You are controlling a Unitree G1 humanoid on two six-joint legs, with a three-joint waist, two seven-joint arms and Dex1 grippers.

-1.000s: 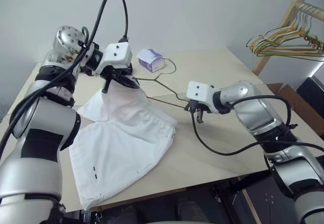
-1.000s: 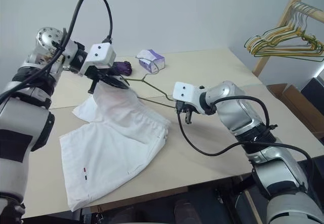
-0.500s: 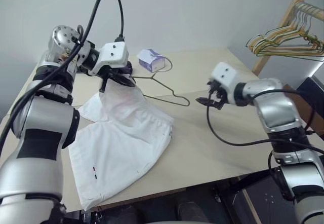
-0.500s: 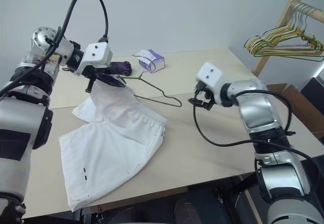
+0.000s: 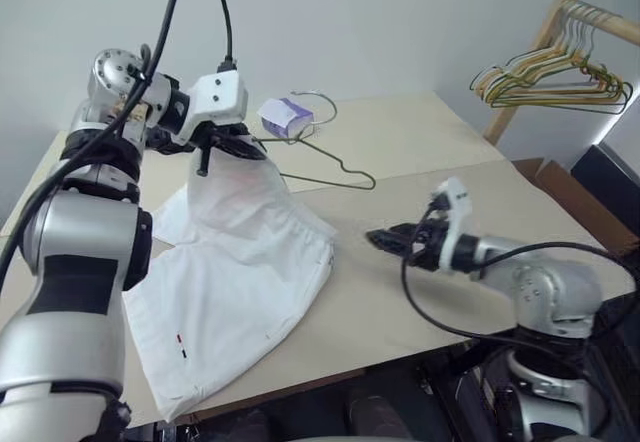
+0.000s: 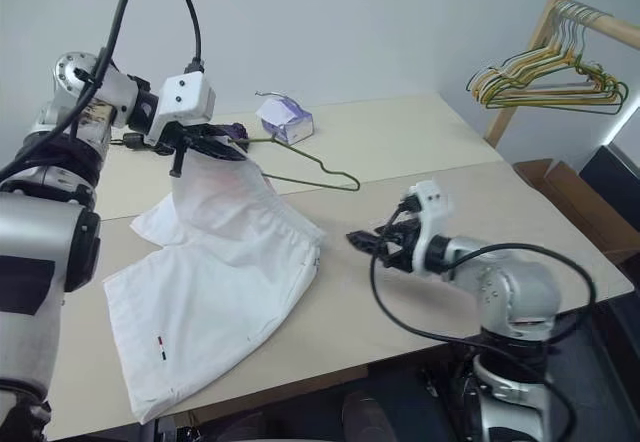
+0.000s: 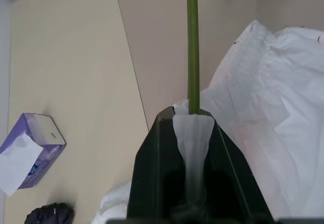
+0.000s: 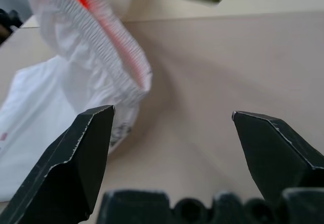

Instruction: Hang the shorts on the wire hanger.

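Nearest the front worktop (image 5: 420,332) edge: shorts (image 5: 230,292), one leg hem lying close to that edge, the rest rising, gathered, to the lifted waistband. Right gripper (image 6: 362,241), fingers spread wide and empty, low over bare worktop just beside the shorts, open surface all around it. Farther back: left gripper (image 5: 232,148), clenched on the lifted waistband together with the wire hanger (image 5: 330,167), whose triangle juts over the worktop. Beyond: tissue box (image 5: 285,117). Far right, off the worktop: rack of coloured hangers (image 5: 545,80).
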